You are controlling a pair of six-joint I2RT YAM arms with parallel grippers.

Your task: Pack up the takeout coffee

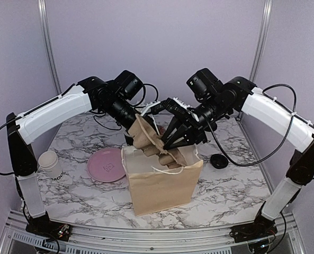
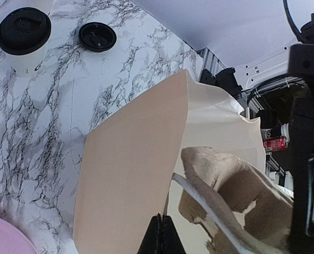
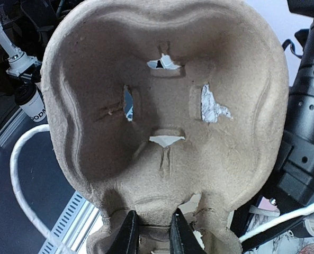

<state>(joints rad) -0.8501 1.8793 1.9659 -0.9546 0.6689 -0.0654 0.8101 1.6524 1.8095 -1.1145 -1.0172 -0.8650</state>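
Note:
The takeout coffee [image 2: 24,34], a white cup with a black lid, stands on the marble table at the top left of the left wrist view; the arms hide it in the top view. A brown paper bag [image 1: 159,185] stands open at the table's middle. My left gripper [image 1: 133,132] is shut on the bag's back rim [image 2: 163,218]. My right gripper [image 1: 170,140] is shut on the middle of a brown pulp cup carrier [image 3: 162,106], holding it tilted over the bag's mouth [image 1: 146,138]. The carrier is empty.
A loose black lid [image 1: 218,160] lies right of the bag and shows beside the coffee in the left wrist view [image 2: 97,36]. A pink plate [image 1: 106,164] lies left of the bag. A lidless white lettered cup [image 1: 51,164] stands at the far left.

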